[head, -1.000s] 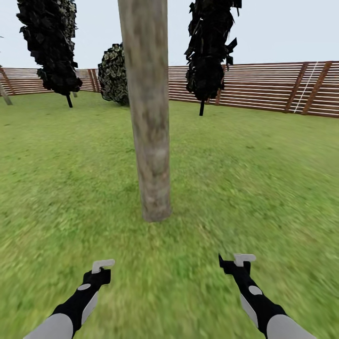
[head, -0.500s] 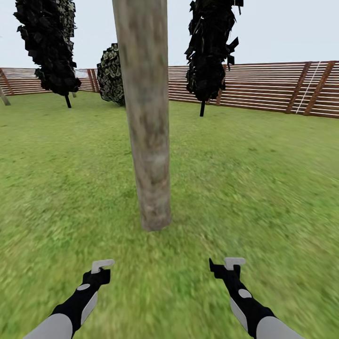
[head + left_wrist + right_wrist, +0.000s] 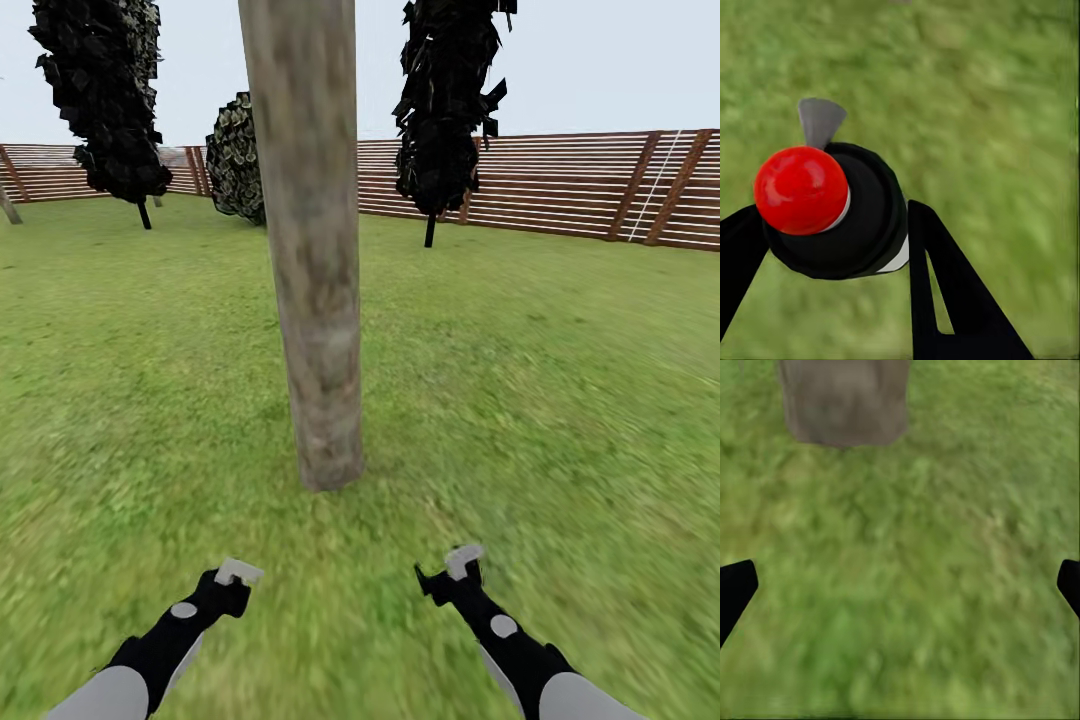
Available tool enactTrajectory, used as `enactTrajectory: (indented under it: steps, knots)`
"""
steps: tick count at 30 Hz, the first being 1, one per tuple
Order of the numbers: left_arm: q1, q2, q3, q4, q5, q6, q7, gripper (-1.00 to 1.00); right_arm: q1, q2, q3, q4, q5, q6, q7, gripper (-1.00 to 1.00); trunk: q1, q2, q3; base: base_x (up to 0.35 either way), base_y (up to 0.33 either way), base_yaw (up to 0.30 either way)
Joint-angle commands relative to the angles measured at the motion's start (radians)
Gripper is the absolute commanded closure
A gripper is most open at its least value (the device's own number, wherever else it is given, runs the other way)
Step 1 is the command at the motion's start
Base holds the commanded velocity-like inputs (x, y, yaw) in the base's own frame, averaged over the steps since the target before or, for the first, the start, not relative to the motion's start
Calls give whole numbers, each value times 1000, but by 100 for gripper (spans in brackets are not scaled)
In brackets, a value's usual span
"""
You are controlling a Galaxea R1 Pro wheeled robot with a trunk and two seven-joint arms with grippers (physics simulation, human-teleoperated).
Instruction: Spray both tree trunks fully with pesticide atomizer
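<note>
Two tools in play here. The left tool [image 3: 236, 577] is clamped on a small round black bottle with a shiny red ball cap and a grey nozzle tab [image 3: 832, 214]. I'm reading that as the pesticide atomizer, so it's off the blurry green grass lawn [image 3: 560, 400] and in hand. The right tool [image 3: 455, 570] is spread wide apart with nothing between its fingers, hovering over the grass near the foot of the thick pale grey-brown mottled tree trunk [image 3: 315, 300] straight ahead.

What could go wrong, imo: the grip looks like it's on the rounded body, so tilting it up to aim could let it twist or slip out. If the nozzle isn't turned toward the trunk, the spray just hits grass. Also, spraying from one spot probably leaves the far side bare.

Container-wise there's only the bottle, and I can't see what's inside.
</note>
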Motion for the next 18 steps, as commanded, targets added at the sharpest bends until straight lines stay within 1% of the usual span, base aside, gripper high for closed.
enactTrajectory:
  steps: [1,3,5,8,9,10,11,13,14,15,16,18]
  knots:
    - [0,14,-2,0,-15,0,-55,100,0,1,15,-3,1,1,72,-100,0,0,0,0,0,0]
    - [0,38,-3,-1,-25,-5,-148,100,0,1,24,-14,2,2,180,-100,0,0,0,0,0,0]
    - [-1,62,-4,-1,-29,-13,-257,100,0,0,28,-35,3,4,283,-100,0,0,0,0,0,0]
    - [-1,85,-4,-5,-32,-17,-407,100,0,-2,29,-71,5,8,414,-100,0,0,0,0,0,0]
    - [-3,90,-9,-8,-33,-17,-496,100,0,-5,30,-99,6,9,475,-100,0,0,0,0,0,0]
    - [-5,91,-17,-9,-34,-16,-546,100,0,-6,30,-115,7,10,508,-100,0,0,0,0,0,0]
    - [-6,93,-50,-11,-40,-14,-607,100,0,-8,31,-134,8,11,561,-100,0,0,0,0,0,0]
    - [-6,93,-99,-11,-64,-10,-633,100,0,-9,31,-147,14,11,606,-100,0,0,0,0,0,0]
    - [-6,93,-110,-11,-71,-9,-637,100,0,-9,31,-150,18,11,616,-100,0,0,0,0,0,0]
    - [-6,92,-129,-11,-85,-7,-643,100,0,-9,31,-159,30,11,636,-100,0,0,0,0,0,0]
    - [-6,91,-147,-11,-104,-6,-647,100,0,-9,31,-172,56,12,658,-100,0,0,0,0,0,0]
    - [-6,91,-159,-11,-123,-6,-654,100,0,-7,30,-183,94,13,673,-100,0,0,0,0,0,0]
